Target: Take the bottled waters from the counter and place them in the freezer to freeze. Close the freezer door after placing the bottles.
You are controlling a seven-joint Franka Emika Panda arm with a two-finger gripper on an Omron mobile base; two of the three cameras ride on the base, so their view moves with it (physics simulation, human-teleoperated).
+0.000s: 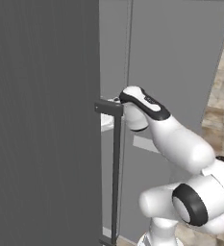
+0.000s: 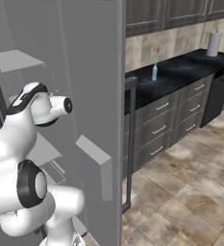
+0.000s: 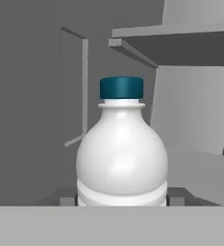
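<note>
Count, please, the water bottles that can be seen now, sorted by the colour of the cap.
Whitish ribbed plastic bottle with blue cap, between the gripper's fingers inside the grey freezer: 1
Small clear bottle with green cap, upright on the black marble-look counter: 1
Total: 2

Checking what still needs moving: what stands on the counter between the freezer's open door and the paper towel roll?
In the right base view, a green-capped bottle stands on the black counter between the open freezer door and the paper towel roll.
</note>
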